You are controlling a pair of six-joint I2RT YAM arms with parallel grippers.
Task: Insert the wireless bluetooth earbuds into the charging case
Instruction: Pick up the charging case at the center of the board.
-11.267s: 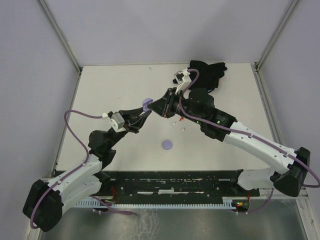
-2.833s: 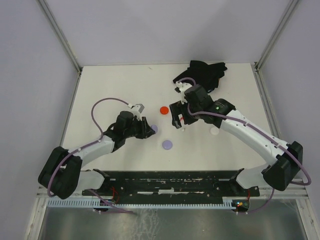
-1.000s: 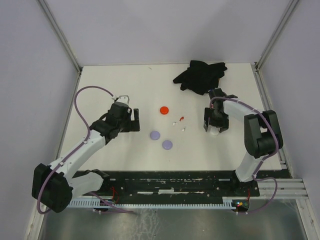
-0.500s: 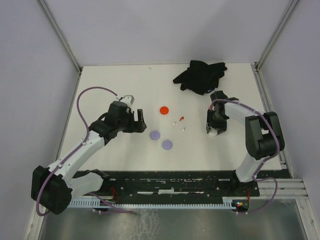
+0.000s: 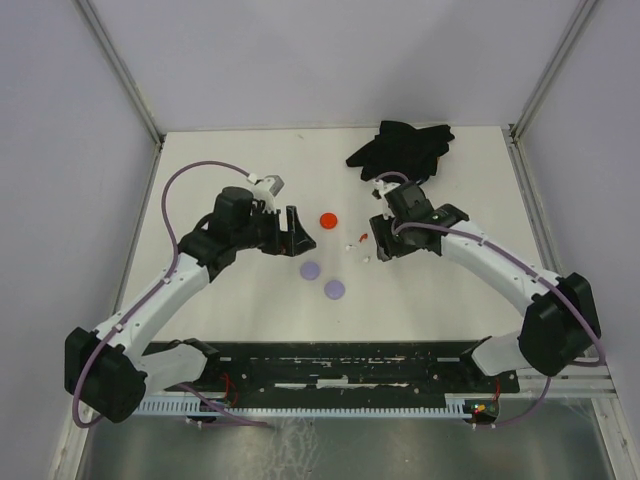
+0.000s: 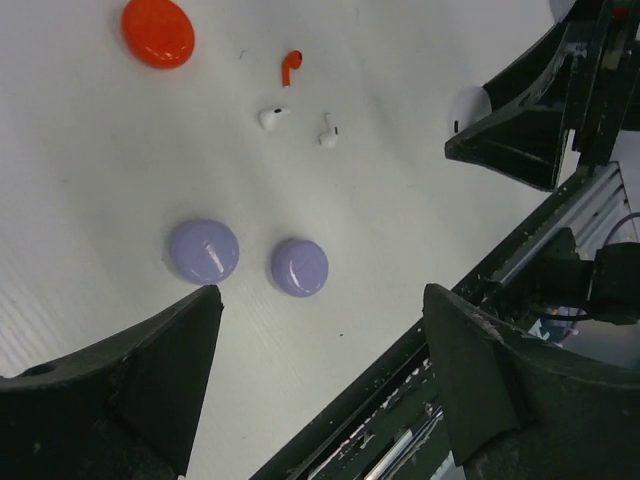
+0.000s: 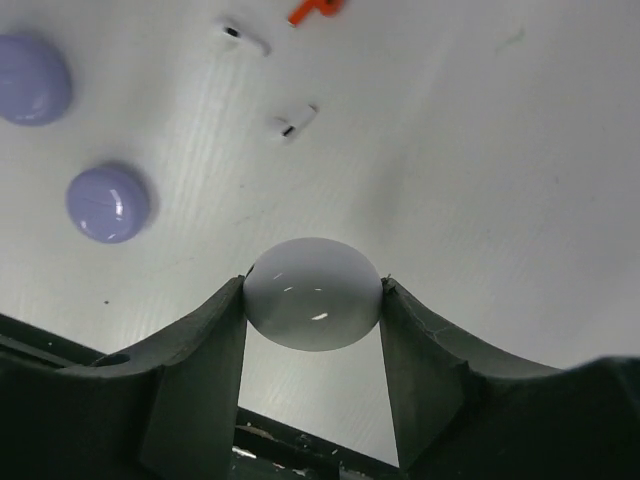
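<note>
Right wrist: closed white case [image 7: 313, 293] in right tool [image 7: 312, 305].

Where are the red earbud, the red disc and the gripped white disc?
red earbud [image 6: 290, 67]: left wrist view, middle of its body.
red disc [image 6: 158, 32]: left wrist view, centre of its top.
white disc [image 7: 313, 293]: right wrist view, centre of its dome.

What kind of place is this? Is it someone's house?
Probably a robot lab test booth, not a house: a white table boxed in by plain walls, with a left arm and right arm bolted at its near edge.
</note>
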